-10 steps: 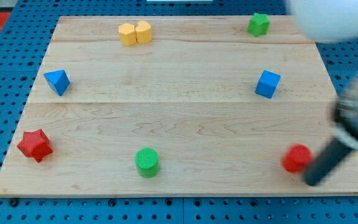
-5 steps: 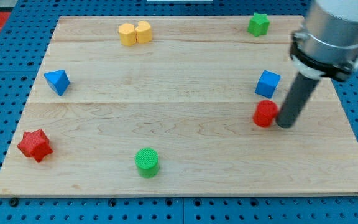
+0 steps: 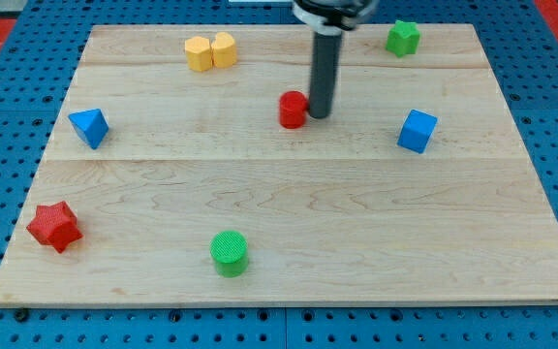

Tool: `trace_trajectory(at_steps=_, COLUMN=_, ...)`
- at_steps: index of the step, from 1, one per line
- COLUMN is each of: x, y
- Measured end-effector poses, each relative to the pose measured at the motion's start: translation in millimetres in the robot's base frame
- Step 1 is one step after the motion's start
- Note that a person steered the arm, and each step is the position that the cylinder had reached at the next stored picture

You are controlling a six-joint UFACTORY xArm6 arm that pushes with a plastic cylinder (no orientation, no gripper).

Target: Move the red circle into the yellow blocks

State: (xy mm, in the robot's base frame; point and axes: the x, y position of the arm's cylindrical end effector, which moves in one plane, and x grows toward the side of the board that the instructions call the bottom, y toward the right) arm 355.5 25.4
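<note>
At the view's bottom a green cylinder (image 3: 229, 252) and a red star (image 3: 54, 226) sit well clear of the action, on the wooden board (image 3: 289, 213). Mid-board, my tip (image 3: 318, 115) presses against the right side of the red circle (image 3: 294, 110); I have no hand to open or close, only this rod. The push is under way, I judge. Far up at the left wait the 2 yellow blocks (image 3: 210, 50); next I need a shove leftward and upward.
</note>
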Motion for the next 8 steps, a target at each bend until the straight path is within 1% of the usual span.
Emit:
trace_trajectory(at_steps=1, x=19, y=-48)
trace_trajectory(at_steps=2, x=48, y=-28)
trace_trajectory(at_steps=3, x=21, y=-73)
trace_trajectory(at_steps=4, x=14, y=-98)
trace_trajectory(at_steps=5, x=-19, y=-96)
trace_trajectory(at_steps=6, x=-11, y=-95)
trace_trajectory(at_steps=7, x=-3, y=-118)
trace_trajectory(at_steps=8, x=-33, y=-115)
